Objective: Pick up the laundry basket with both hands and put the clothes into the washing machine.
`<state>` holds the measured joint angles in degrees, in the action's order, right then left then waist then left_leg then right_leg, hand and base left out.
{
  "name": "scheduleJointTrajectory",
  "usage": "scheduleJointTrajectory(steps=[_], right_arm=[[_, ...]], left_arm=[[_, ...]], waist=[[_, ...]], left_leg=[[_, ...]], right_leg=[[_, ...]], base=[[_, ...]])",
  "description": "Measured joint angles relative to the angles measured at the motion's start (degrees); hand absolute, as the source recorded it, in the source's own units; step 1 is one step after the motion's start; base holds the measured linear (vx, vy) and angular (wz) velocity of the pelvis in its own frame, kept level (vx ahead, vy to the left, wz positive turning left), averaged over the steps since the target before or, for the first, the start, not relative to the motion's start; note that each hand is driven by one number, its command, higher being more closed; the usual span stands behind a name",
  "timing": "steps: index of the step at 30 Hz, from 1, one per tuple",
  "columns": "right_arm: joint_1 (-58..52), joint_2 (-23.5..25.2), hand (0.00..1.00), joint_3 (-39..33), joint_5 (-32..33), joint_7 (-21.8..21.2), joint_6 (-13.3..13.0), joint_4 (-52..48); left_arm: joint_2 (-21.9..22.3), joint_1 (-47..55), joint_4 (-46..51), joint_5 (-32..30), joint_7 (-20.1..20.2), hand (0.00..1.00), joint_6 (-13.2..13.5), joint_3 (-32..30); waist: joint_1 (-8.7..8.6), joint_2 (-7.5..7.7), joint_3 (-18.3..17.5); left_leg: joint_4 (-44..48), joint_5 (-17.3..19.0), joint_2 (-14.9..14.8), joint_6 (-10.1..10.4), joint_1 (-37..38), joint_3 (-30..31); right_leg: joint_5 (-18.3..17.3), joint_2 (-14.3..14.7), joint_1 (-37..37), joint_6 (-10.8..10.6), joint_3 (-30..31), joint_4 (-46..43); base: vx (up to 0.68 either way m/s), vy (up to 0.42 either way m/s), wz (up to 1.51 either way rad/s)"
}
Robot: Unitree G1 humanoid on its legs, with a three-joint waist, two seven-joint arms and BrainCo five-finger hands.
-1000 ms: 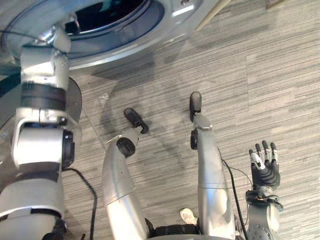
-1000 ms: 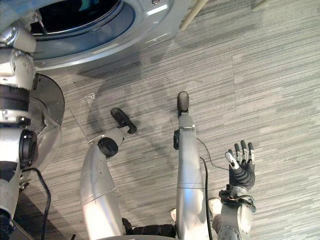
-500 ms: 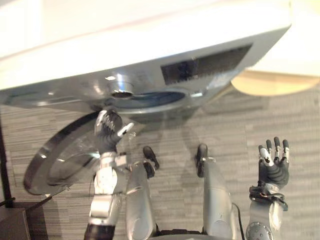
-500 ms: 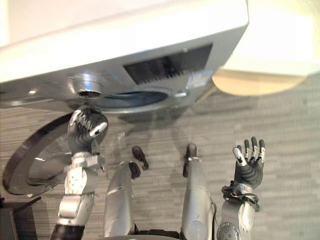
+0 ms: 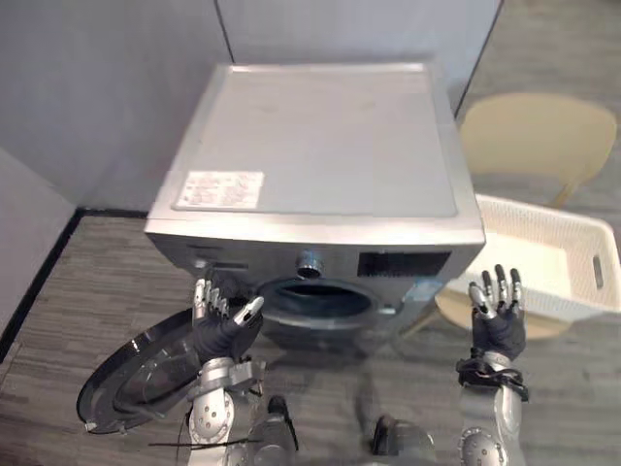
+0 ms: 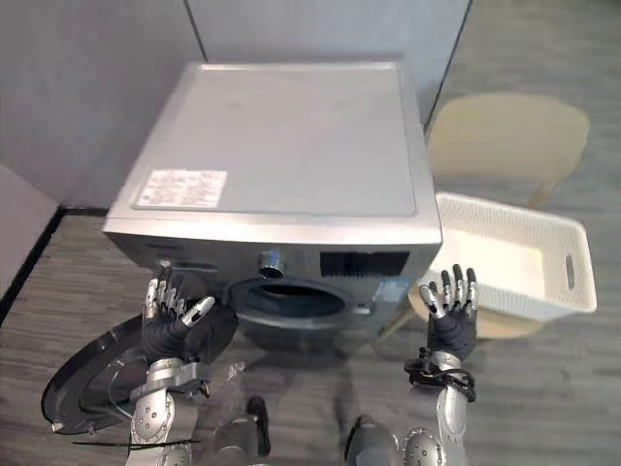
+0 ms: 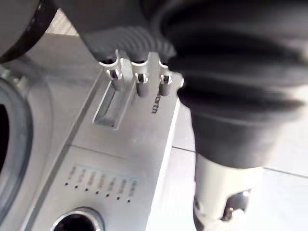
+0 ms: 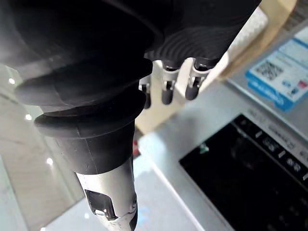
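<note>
A silver front-loading washing machine (image 5: 320, 146) stands in front of me, its round door (image 5: 136, 374) swung open to the lower left and the dark drum opening (image 5: 315, 296) facing me. A white plastic laundry basket (image 6: 514, 299) sits to the right of the machine; its inside looks bare white. My left hand (image 5: 221, 325) is raised before the machine's left front, fingers (image 7: 139, 82) straight, holding nothing. My right hand (image 5: 497, 316) is raised at the machine's right front corner, just left of the basket, fingers (image 8: 166, 91) straight and empty.
The basket rests on the seat of a beige chair (image 5: 456, 313). The chair's round backrest stands behind the basket. Grey partition walls (image 5: 116, 78) close off the back and left. The open door takes up floor at the lower left.
The camera has swung up from the floor to the machine's top and the basket, so the whole picture shifted. Both hands stay raised and open.
</note>
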<state>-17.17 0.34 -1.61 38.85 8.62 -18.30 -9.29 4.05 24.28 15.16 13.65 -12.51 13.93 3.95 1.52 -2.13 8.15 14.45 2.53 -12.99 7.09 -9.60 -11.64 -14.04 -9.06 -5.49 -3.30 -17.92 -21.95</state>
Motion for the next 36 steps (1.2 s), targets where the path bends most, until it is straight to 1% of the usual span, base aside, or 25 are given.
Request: scheduleJointTrajectory(steps=[2,4,6,7,8,9,11,12,13,15,16,17,18,19,20,22,26,27,28,31,32,33,34,35,36], right_arm=[[-1.0,1.6,0.00,-0.4,0.0,0.6,-0.2,1.4],[-1.2,1.6,0.00,-0.6,0.1,1.4,-0.2,1.6],[-0.8,1.4,0.00,-0.9,0.4,2.8,-0.3,1.9],[-0.6,1.5,0.00,-1.0,0.7,3.2,-0.3,1.9],[0.5,2.0,0.00,-1.7,1.1,3.3,0.0,2.4],[1.5,1.5,0.00,-1.7,1.1,3.3,0.2,2.3],[3.6,1.3,0.00,-2.0,1.1,2.4,0.1,2.2],[4.2,1.3,0.00,-2.1,1.1,2.4,0.1,2.3],[5.2,1.4,0.00,-2.5,1.1,2.3,0.0,2.6],[6.9,1.4,0.00,-4.7,1.1,2.1,-0.4,5.6],[7.2,1.4,0.00,-6.5,1.1,1.5,-0.3,8.2],[7.3,1.9,0.00,-8.2,1.1,1.3,-0.4,10.7],[7.4,2.2,0.00,-9.3,1.1,1.3,-0.3,11.8],[7.6,2.6,0.00,-10.4,1.1,1.3,-0.3,13.5],[8.0,2.6,0.00,-11.4,1.0,1.3,-0.3,13.5],[8.4,2.4,0.00,-11.5,1.0,1.2,-0.3,13.7],[9.8,2.3,0.00,-11.2,0.8,0.9,0.2,16.4],[10.0,2.2,0.00,-11.2,0.8,0.6,0.7,17.1],[9.9,2.1,0.00,-11.1,0.8,0.2,1.1,17.3],[9.8,1.0,0.00,-10.8,0.8,-1.5,2.0,17.4],[9.3,0.7,0.00,-10.8,0.8,-1.7,2.4,17.4],[8.3,0.2,0.00,-10.7,0.9,-2.7,3.2,17.4],[7.9,0.0,0.00,-10.7,0.9,-2.9,3.4,17.4],[7.4,-0.2,0.00,-10.7,1.0,-3.6,3.6,17.4],[7.3,-0.2,0.00,-10.6,1.0,-3.8,3.7,17.4]], left_arm=[[0.6,1.1,0.1,-0.8,-0.1,0.00,0.0,-0.7],[1.0,2.2,0.1,-0.8,-0.3,0.00,0.0,-2.5],[1.6,2.7,1.1,-0.9,-1.4,0.00,-0.2,-5.3],[1.6,2.9,1.8,-0.9,-1.6,0.00,-0.2,-6.3],[1.5,3.3,3.9,-0.9,-2.1,0.00,-0.2,-8.2],[2.1,4.9,5.9,-0.9,-3.0,0.00,-0.1,-9.9],[2.8,6.5,7.3,-1.4,-4.0,0.00,0.1,-12.8],[2.9,6.6,7.4,-2.2,-4.4,0.00,0.1,-13.9],[3.2,6.6,7.4,-3.3,-5.4,0.00,0.1,-16.1],[3.3,6.6,7.5,-4.4,-6.6,0.00,0.0,-19.8],[3.3,6.4,7.5,-5.8,-7.8,0.00,0.0,-22.4],[3.1,5.1,7.6,-7.1,-9.1,0.00,0.0,-25.0],[2.9,4.1,7.6,-7.4,-9.6,0.00,0.0,-26.2],[2.1,2.7,7.5,-7.7,-10.4,0.00,0.0,-27.9],[1.7,1.7,7.7,-8.6,-11.1,0.00,0.0,-29.7],[1.2,0.3,7.9,-10.0,-11.6,0.00,0.0,-30.7],[-4.1,-5.2,6.3,-13.7,-11.4,0.00,0.1,-32.8],[-6.4,-7.6,3.4,-14.5,-11.3,0.00,0.0,-34.0],[-7.9,-9.1,1.3,-14.7,-11.1,0.00,-0.3,-34.6],[-16.2,-16.8,-11.5,-17.5,-8.8,0.00,-2.8,-35.7],[-19.2,-19.3,-15.6,-18.3,-7.5,0.00,-3.5,-35.6],[-24.9,-23.9,-23.2,-19.1,-5.4,0.00,-4.4,-34.4],[-27.4,-25.7,-26.5,-19.9,-4.8,0.00,-4.8,-33.6],[-32.7,-30.1,-34.1,-21.3,-3.1,0.00,-5.3,-31.6],[-35.1,-32.0,-37.4,-21.5,-2.5,0.00,-5.8,-30.8]], waist=[[0.86,-0.08,-0.8],[0.68,-0.28,-1.0],[0.44,-0.34,-1.0],[0.43,-0.24,-1.0],[0.48,0.69,-0.6],[1.24,-0.07,-0.9],[1.16,-0.70,-1.9],[1.13,-0.73,-2.6],[1.03,-0.78,-4.3],[0.82,-0.70,-6.6],[0.83,-1.19,-8.3],[0.35,-1.32,-9.4],[-0.46,-0.95,-9.5],[-0.58,0.62,-9.4],[-0.59,1.00,-9.6],[-0.66,0.99,-9.6],[-0.71,0.74,-9.5],[-0.78,0.95,-9.2],[-0.78,0.33,-8.8],[-1.16,-0.32,-7.2],[-1.46,-0.16,-7.0],[-1.47,0.48,-6.5],[-1.47,0.85,-6.2],[-1.87,1.87,-4.7],[-1.86,2.60,-4.0]], left_leg=[[-1.5,-1.1,0.3,-0.1,1.4,1.6],[-1.2,-1.7,0.6,-0.7,1.5,3.3],[1.8,-4.8,1.4,-3.3,-0.8,4.2],[1.1,-6.3,1.8,-3.7,-0.9,4.6],[11.9,-1.8,0.7,-6.3,-3.4,4.0],[25.7,1.9,-1.2,-7.5,-5.0,3.0],[34.1,2.8,-3.2,-8.1,-2.4,2.1],[34.2,3.1,-3.8,-8.6,-1.2,2.0],[31.4,4.3,-4.6,-8.3,0.7,2.1],[21.8,8.2,-3.9,-3.6,3.0,2.0],[14.4,10.4,-2.8,-1.9,4.1,1.8],[7.7,11.0,-1.3,-1.0,4.8,2.3],[4.8,10.7,-0.1,-0.8,5.7,3.0],[2.3,8.6,2.0,-1.3,6.2,3.7],[-0.2,7.6,3.7,-1.8,8.0,3.7],[-1.4,7.1,5.1,-2.5,9.1,3.6],[-6.5,4.8,7.1,-3.2,9.8,1.6],[-8.1,3.9,7.1,-3.2,10.5,0.5],[-8.7,3.5,7.1,-3.1,10.7,0.2],[-11.4,1.8,7.1,-2.9,11.6,-1.5],[-12.2,1.2,7.0,-2.8,11.5,-2.1],[-13.4,0.4,6.7,-2.4,11.4,-2.8],[-13.7,0.0,6.6,-2.2,11.3,-3.0],[-14.0,-0.4,6.1,-1.8,11.3,-3.6],[-13.9,-0.5,5.8,-1.7,11.2,-4.2]], right_leg=[[0.0,0.0,2.9,0.1,-2.3,1.5],[-0.5,0.1,4.5,0.4,-4.2,1.8],[-1.2,-0.2,6.0,0.8,-6.9,1.0],[-1.0,-0.6,6.3,1.2,-7.8,1.3],[-0.8,-1.8,6.3,2.0,-9.3,0.9],[-0.7,-1.6,7.2,2.3,-9.4,0.6],[-0.4,-1.5,9.3,2.5,-10.5,1.4],[-0.1,-1.4,9.7,2.5,-10.8,2.2],[1.1,-1.1,9.5,2.2,-12.1,4.1],[3.0,-0.7,8.2,1.2,-13.6,7.2],[3.8,0.0,7.1,0.6,-13.5,8.6],[5.3,0.3,6.2,0.5,-13.2,10.0],[6.5,0.0,5.8,0.7,-13.0,10.5],[8.0,-1.0,5.8,0.5,-12.4,11.0],[9.7,-1.8,7.2,0.4,-11.4,12.5],[10.2,-2.7,8.3,-0.1,-10.6,13.3],[11.5,-4.0,6.1,-1.5,-8.2,14.4],[12.2,-3.8,5.7,-1.2,-7.4,14.9],[12.6,-3.6,5.5,-1.1,-7.0,15.4],[14.6,-2.5,4.9,-0.8,-5.2,17.9],[15.1,-2.0,4.5,-0.6,-5.0,18.5],[16.1,-1.2,3.6,-0.7,-4.0,19.3],[16.3,-0.9,3.1,-0.4,-3.7,19.5],[17.0,-0.3,2.7,-0.1,-3.2,20.0],[17.2,0.1,2.0,0.2,-2.5,20.0]], base=[[0.03,-0.035,0.60],[-0.04,-0.048,0.56],[-0.12,-0.066,0.71],[-0.16,0.007,0.69],[-0.19,0.039,0.34],[-0.20,0.054,0.24],[-0.13,0.050,0.24],[-0.11,0.116,0.51],[-0.10,0.113,0.58],[-0.08,0.141,0.55],[-0.06,0.257,0.72],[-0.05,0.266,0.89],[-0.02,0.209,0.90],[-0.02,0.190,0.59],[-0.02,0.222,0.34],[-0.05,0.166,0.06],[-0.11,0.062,-0.17],[-0.10,0.006,-0.35],[-0.08,-0.014,-0.37],[-0.07,-0.019,-0.33],[-0.05,-0.031,-0.29],[-0.03,-0.055,-0.32],[0.00,-0.060,-0.36],[0.00,-0.058,-0.30],[-0.06,-0.072,-0.44]])
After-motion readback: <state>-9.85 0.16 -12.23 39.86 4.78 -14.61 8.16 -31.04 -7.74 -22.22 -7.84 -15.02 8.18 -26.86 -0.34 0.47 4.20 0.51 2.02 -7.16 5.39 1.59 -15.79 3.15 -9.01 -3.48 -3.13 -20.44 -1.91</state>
